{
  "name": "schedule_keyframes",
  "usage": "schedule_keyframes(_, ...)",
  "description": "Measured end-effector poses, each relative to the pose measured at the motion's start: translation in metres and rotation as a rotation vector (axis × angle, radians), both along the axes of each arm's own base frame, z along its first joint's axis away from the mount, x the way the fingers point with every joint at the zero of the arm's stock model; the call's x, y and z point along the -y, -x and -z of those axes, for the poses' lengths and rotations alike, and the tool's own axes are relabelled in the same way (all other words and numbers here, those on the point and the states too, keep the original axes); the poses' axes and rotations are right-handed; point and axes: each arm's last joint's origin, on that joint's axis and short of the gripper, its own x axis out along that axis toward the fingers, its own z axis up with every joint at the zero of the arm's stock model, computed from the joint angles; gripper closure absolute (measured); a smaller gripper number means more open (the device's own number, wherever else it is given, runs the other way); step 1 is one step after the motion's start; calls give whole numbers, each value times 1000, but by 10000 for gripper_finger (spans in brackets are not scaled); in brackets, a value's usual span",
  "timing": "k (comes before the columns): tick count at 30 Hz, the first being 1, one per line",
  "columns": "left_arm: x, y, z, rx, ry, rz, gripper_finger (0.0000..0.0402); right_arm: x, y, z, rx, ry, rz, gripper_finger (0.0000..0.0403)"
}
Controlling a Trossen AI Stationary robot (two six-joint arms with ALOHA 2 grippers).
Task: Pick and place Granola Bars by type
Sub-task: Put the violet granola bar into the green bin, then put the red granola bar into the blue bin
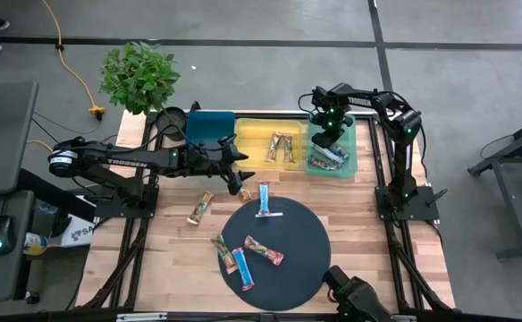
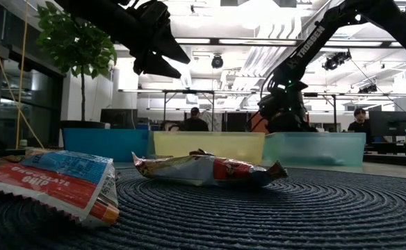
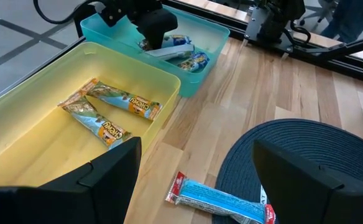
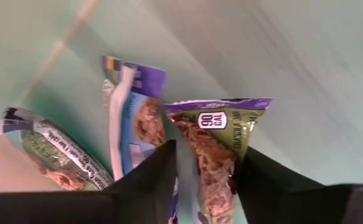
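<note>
My right gripper (image 4: 204, 186) points down into the green tray (image 1: 351, 143), open, with a green-purple granola bar (image 4: 217, 140) between its fingers. Two more bars (image 4: 135, 124) lie on that tray's floor beside it. My left gripper (image 3: 194, 180) hovers open above the table in front of the yellow tray (image 3: 57, 155), touching nothing; that tray holds two tan bars (image 3: 110, 112). A blue bar (image 3: 219, 200) lies at the edge of the dark round mat (image 1: 288, 268). The mat carries several more bars (image 1: 264, 251), and a tan bar (image 1: 200, 207) lies on the wood. My right gripper comes from above, its fingers along the green-purple bar's two long sides (image 4: 228, 174). The bar lies close against one finger (image 4: 256, 186); a narrow gap shows beside the other finger (image 4: 160, 180). Whether the bar's lower end rests on the tray floor cannot be told.
A teal tray (image 1: 210, 127) stands left of the yellow one at the table's far edge. A potted plant (image 1: 138, 76) stands at the far left corner. People sit in the room beyond the table.
</note>
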Motion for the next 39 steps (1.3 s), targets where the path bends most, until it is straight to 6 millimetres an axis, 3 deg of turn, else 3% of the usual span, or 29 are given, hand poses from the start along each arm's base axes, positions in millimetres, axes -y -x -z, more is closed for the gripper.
schedule_keyframes(9,0,0,0,-2,0,-1,98,0,2,-12,33,42,-34,217)
schedule_keyframes(15,0,0,0,-2,-1,-3,98,6,3,-52,97,159,-33,216)
schedule_keyframes(22,0,0,0,-2,-1,-3,98,1,0,-120,324,273,-49,216)
schedule_keyframes(30,0,0,0,-1,-1,-3,98,-37,-15,-194,779,324,-114,214)
schedule_keyframes(39,0,1,0,-9,-1,-2,98,-129,-41,-260,1084,386,-362,214)
